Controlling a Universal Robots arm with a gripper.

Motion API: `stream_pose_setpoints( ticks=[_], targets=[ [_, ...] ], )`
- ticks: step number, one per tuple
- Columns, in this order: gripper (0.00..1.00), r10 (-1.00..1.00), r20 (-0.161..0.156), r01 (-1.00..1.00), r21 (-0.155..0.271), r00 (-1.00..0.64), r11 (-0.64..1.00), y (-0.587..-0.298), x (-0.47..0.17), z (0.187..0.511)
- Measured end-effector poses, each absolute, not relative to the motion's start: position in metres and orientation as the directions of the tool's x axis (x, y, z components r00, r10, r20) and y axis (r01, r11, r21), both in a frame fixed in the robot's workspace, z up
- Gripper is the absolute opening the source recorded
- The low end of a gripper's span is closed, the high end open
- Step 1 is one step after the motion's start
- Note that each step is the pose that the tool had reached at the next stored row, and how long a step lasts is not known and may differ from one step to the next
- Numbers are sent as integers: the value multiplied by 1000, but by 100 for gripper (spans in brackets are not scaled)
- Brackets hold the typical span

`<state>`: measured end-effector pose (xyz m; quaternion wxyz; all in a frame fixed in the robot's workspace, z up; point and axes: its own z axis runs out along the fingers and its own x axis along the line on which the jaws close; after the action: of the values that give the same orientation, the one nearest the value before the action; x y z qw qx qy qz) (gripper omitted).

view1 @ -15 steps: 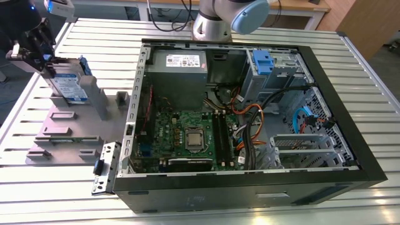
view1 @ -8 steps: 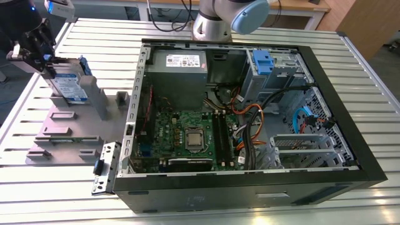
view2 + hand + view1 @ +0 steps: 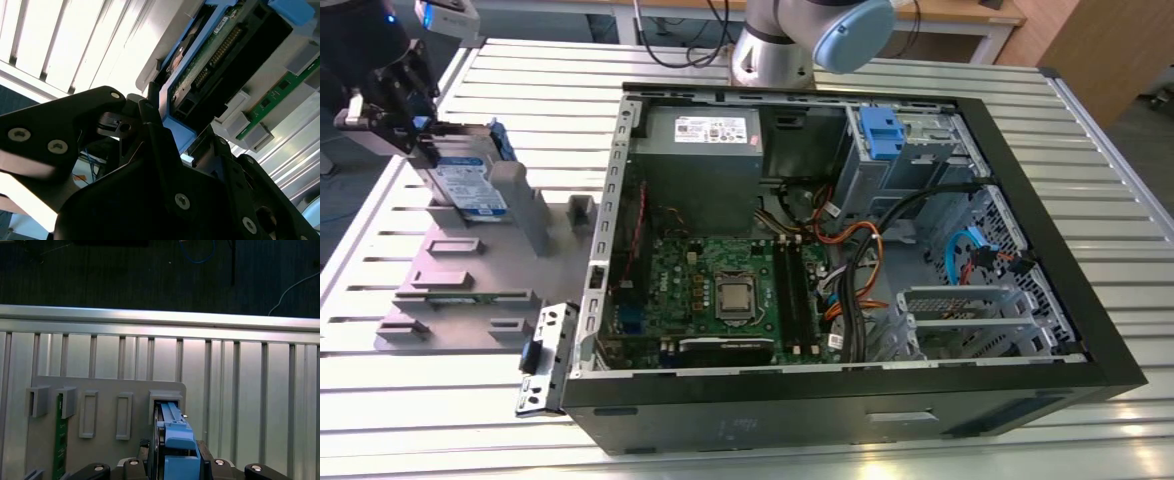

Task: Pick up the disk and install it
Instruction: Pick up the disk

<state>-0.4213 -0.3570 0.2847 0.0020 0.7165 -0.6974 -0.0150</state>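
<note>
The disk (image 3: 467, 187), a silver drive with a white-and-blue label in a blue carrier frame, stands on edge in a slot of the grey fixture plate (image 3: 520, 270) at the exterior view's left. My gripper (image 3: 420, 140) comes down on its top edge, fingers part open around the blue frame. In the first wrist view the blue frame (image 3: 175, 432) runs between my fingers (image 3: 220, 463) into the fixture slot (image 3: 165, 397). In the second wrist view the disk's green circuit board (image 3: 210, 60) and blue frame (image 3: 172, 92) sit right against my black finger (image 3: 155, 130).
The open computer case (image 3: 1107, 360) lies to the exterior view's right, with a grey power-supply box (image 3: 700, 135), motherboard (image 3: 720, 290) and a drive bay holding a blue clip (image 3: 881, 132). The arm's base (image 3: 781, 45) stands behind it. A green memory stick (image 3: 60, 440) stands in the fixture.
</note>
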Motion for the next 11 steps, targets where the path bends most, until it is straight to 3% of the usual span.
stream_pose_setpoints(
  ticks=[5,11],
  targets=[
    [37,-999,-19,-999,24,27,-27,-357,-421,285],
    [37,-999,-19,-999,24,27,-27,-357,-421,284]
  ],
)
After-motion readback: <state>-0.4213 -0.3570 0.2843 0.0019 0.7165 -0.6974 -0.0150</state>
